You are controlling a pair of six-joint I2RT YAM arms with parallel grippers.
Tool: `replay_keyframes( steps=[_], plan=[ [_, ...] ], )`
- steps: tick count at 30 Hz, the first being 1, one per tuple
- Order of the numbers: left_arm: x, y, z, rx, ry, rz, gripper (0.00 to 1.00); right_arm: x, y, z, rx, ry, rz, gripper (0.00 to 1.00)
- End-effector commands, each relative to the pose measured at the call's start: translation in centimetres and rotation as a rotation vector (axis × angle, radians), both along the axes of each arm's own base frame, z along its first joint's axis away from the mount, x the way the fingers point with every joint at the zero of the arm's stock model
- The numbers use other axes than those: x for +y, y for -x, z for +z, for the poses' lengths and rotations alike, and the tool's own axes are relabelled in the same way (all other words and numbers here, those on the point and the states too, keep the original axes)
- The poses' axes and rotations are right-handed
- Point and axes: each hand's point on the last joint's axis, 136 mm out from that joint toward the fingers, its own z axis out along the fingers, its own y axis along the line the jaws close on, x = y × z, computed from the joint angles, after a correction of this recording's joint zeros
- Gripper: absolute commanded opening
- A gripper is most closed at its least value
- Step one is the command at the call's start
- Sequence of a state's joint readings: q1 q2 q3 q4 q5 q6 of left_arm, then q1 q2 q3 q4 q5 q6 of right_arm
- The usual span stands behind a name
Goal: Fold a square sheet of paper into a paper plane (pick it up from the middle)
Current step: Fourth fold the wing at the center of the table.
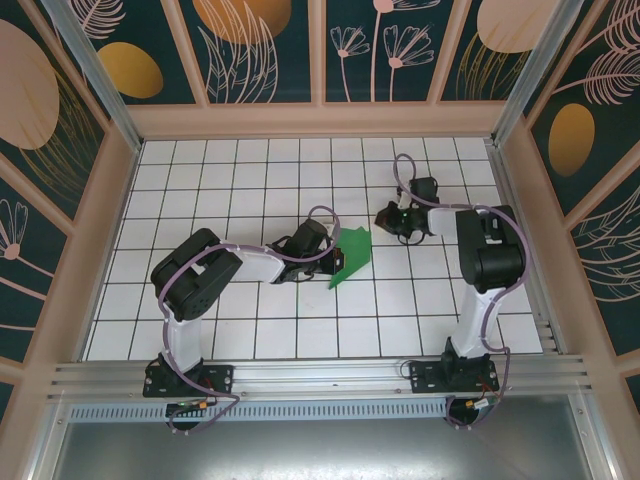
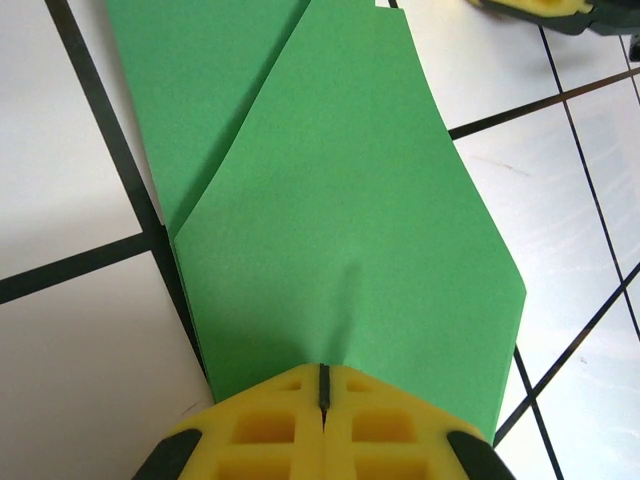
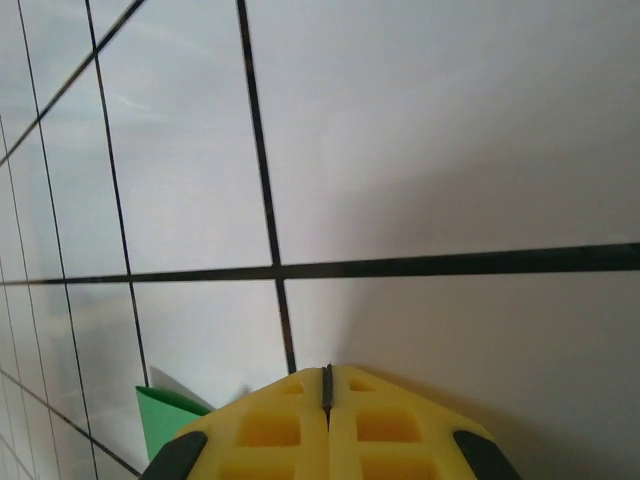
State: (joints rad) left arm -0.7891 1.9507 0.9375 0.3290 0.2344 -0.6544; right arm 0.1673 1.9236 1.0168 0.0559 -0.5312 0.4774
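Note:
The square sheet of paper (image 1: 352,254) is green and folded into a narrower shape with angled flaps, lying on the white tiles mid-table. In the left wrist view the paper (image 2: 340,200) spreads out from under my left gripper (image 2: 324,372), whose yellow jaws are shut, tips resting on the paper's near edge with a faint pucker just ahead; nothing green shows between them. From above, the left gripper (image 1: 337,262) sits at the paper's left edge. My right gripper (image 1: 386,217) is shut over bare tile just right of the paper; a green corner (image 3: 165,420) shows beside it (image 3: 327,372).
White grid tiles (image 1: 250,180) cover the table, walled by a wooden frame (image 1: 320,120) at the back and sides. A metal rail (image 1: 320,375) holds both arm bases at the near edge. The right gripper's yellow finger (image 2: 540,6) shows at the top of the left wrist view.

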Motion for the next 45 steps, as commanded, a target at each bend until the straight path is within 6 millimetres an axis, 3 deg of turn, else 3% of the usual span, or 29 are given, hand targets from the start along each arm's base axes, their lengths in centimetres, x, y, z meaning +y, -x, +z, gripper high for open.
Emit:
replay_keyframes(
  steps=[1,4,8,16,24,30,34,38,45],
  plan=[
    [4.6,3.6,-6.3,0.18,-0.204,0.011,0.0,0.8,0.2,4.0,-0.094,-0.014,0.011,0.0],
    [4.4,3.4,-6.1,0.175,-0.191,0.016,0.0,2.6,2.7,4.7,-0.094,-0.036,0.064,0.0],
    [4.1,3.2,-5.7,0.17,-0.174,0.025,0.0,5.4,5.9,3.9,-0.047,-0.067,0.135,0.0],
    [3.9,2.9,-5.0,0.161,-0.15,0.04,0.0,8.4,7.8,1.4,0.029,-0.094,0.207,0.0],
    [2.4,1.9,-2.5,0.136,-0.061,0.052,0.0,7.2,8.9,-2.6,0.126,-0.023,0.185,0.0],
    [0.7,0.7,2.0,0.095,0.047,0.062,0.0,5.4,9.5,-4.9,0.18,0.065,0.151,0.0],
    [0.6,1.2,4.8,0.103,0.152,0.094,0.06,5.0,9.6,-5.3,0.195,0.082,0.14,0.0],
    [0.0,2.0,5.4,0.119,0.172,0.092,0.08,5.0,9.8,-5.6,0.208,0.086,0.142,0.0],
    [-0.8,2.8,4.5,0.179,0.201,0.094,0.12,4.8,10.0,-6.0,0.217,0.093,0.146,0.0]
  ],
)
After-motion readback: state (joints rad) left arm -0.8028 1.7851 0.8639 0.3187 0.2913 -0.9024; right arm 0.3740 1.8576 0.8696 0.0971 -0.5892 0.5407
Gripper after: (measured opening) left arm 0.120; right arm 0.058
